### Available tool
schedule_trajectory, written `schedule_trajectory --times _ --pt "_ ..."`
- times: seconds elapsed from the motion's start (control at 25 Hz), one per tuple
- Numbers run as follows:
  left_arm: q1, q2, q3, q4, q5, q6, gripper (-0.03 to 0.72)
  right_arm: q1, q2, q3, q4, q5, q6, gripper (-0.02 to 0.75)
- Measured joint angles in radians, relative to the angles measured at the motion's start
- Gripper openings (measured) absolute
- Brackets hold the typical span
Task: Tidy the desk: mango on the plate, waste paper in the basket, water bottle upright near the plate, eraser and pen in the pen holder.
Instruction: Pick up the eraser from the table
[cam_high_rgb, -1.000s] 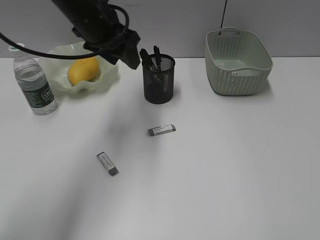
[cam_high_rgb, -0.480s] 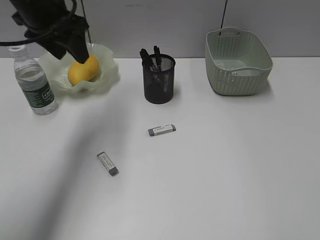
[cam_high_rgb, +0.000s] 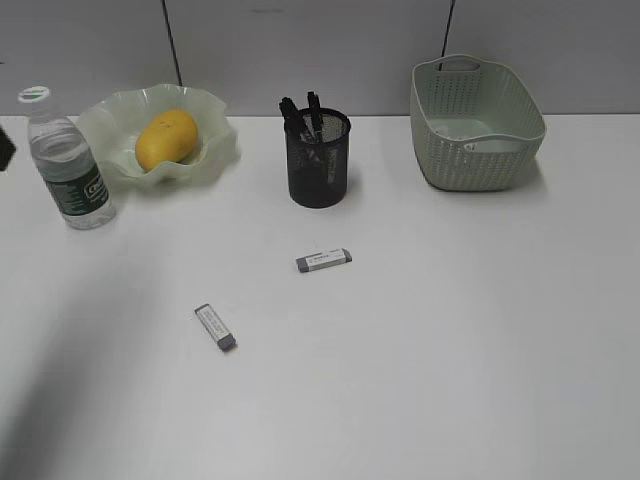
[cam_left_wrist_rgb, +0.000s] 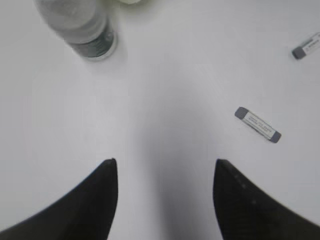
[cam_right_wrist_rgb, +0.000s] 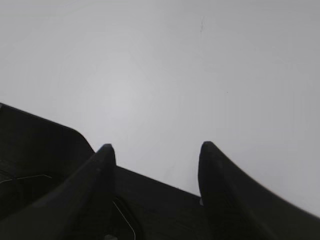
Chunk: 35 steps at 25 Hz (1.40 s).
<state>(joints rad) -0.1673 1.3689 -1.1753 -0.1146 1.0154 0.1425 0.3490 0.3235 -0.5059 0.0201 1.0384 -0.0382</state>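
The mango (cam_high_rgb: 167, 138) lies in the wavy green plate (cam_high_rgb: 216, 112). The water bottle (cam_high_rgb: 68, 165) stands upright just left of the plate. The black mesh pen holder (cam_high_rgb: 318, 165) holds dark pens (cam_high_rgb: 300, 112). One eraser (cam_high_rgb: 324, 260) lies in front of the holder, a second eraser (cam_high_rgb: 216, 327) nearer and to the left. My left gripper (cam_left_wrist_rgb: 165, 162) hangs open and empty over bare desk, with the bottle (cam_left_wrist_rgb: 82, 25) and both erasers (cam_left_wrist_rgb: 257, 124) (cam_left_wrist_rgb: 306, 46) ahead of it. My right gripper (cam_right_wrist_rgb: 156, 146) is open and empty. The waste paper is not clearly visible.
The green woven basket (cam_high_rgb: 430, 110) stands at the back right with a small pale scrap (cam_high_rgb: 487, 146) inside. A dark sliver of the left arm (cam_high_rgb: 4, 148) shows at the left edge. The right wrist view shows white desk (cam_right_wrist_rgb: 160, 60) and a dark base below the fingers.
The left arm has swung from above the pen holder leftward over the plate and almost out of the exterior view. Nothing on the desk has moved.
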Motion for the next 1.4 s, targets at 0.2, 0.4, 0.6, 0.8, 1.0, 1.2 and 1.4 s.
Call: schedule_trajectory --times 0.2,0.4,0.6,0.8,1.0,1.2,1.4 --pt "0.085 -0.281 0.220 0.001 -0.084 0.000 0.460 0.000 0.000 0.000 0.000 0.000 0.000 0.425" --pt "0.124 -0.564 0.390 0.002 -0.124 -0.001 0.460 0.000 0.000 0.000 0.000 0.000 0.000 0.425" --pt "0.125 -0.823 0.485 -0.001 -0.117 -0.044 0.447 0.000 0.000 0.000 0.000 0.000 0.000 0.426" --pt "0.125 -1.023 0.515 -0.002 -0.056 -0.091 0.445 0.000 0.000 0.000 0.000 0.000 0.000 0.426" --pt "0.125 -1.158 0.569 -0.002 0.014 -0.099 0.444 0.000 0.000 0.000 0.000 0.000 0.000 0.425" --pt "0.125 -1.232 0.615 -0.002 0.038 -0.101 0.444 0.000 0.000 0.000 0.000 0.000 0.000 0.425" --pt "0.125 -1.246 0.650 -0.002 0.046 -0.101 0.444 0.000 0.000 0.000 0.000 0.000 0.000 0.426"
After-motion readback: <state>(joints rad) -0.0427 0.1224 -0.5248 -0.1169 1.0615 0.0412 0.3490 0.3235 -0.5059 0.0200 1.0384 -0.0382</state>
